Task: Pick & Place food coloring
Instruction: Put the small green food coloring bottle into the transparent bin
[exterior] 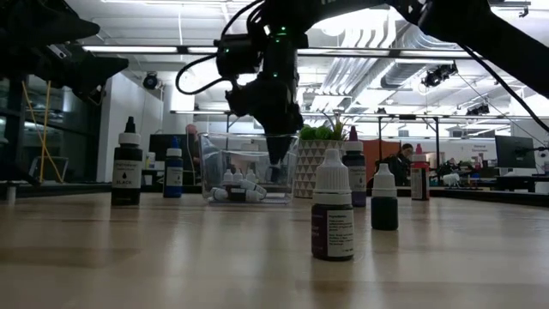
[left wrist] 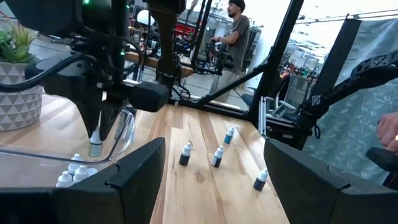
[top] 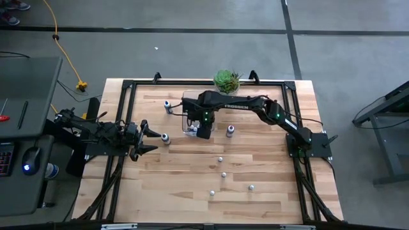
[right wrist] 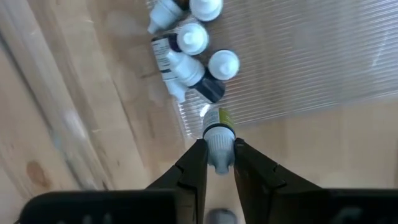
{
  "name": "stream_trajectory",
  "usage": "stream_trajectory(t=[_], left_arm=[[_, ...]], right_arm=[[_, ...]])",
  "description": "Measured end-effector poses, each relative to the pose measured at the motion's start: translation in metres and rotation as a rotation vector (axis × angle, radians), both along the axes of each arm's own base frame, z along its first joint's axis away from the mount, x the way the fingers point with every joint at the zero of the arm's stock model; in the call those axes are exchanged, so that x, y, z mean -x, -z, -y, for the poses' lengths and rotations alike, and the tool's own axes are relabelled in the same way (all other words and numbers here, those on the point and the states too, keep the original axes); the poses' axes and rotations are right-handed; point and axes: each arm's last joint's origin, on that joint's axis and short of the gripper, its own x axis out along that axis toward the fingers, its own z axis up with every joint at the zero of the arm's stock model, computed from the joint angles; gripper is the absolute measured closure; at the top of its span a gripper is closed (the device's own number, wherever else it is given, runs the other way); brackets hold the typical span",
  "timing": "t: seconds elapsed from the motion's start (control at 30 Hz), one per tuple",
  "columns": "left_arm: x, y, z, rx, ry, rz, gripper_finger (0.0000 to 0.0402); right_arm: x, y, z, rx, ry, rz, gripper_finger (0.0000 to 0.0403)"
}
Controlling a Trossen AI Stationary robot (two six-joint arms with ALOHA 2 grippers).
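Between my right fingers [right wrist: 219,163] sits a bottle [right wrist: 219,138], pinched by its white cap and hanging over the bin [exterior: 214,167]. My right gripper [exterior: 276,153] reaches down inside the bin's clear walls, near the back middle of the table [top: 255,198]. Below the held bottle, a small heap of white-capped bottles [right wrist: 189,46] lies on the bin floor, some on their sides, touching one another.

Beyond the bin, the plant [top: 226,80] stands just behind it at the table's far edge. Loose bottles stand upright around: one [top: 230,131] just right of the bin, one [top: 167,105] to its left near the back, another [top: 165,138] just before my left gripper [top: 151,139]. Four more [top: 223,174] are scattered toward the front, well apart from the bin.

My left gripper hovers at the table's left side with its fingers spread wide and nothing between them. Past the table a person [left wrist: 235,31] stands in the room, possibly beside some equipment, though that part is hard to make out.
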Motion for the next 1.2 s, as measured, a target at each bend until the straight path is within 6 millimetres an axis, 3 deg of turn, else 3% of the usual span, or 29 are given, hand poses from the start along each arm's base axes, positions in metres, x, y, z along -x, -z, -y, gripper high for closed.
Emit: stream_trajectory(t=[0.47, 0.77, 1.2], left_arm=[[0.0, 0.0, 0.0, 0.0, 0.0, 0.0, 0.013], [0.0, 0.0, 0.0, 0.0, 0.0, 0.0, 0.013], [0.0, 0.0, 0.0, 0.0, 0.0, 0.0, 0.013]], right_arm=[[-0.002, 0.005, -0.002, -0.006, -0.005, -0.002, 0.0333], [0.0, 0.028, -0.01, -0.063, 0.001, -0.034, 0.0333], [-0.002, 0.025, -0.009, -0.045, 0.01, -0.012, 0.0332]])
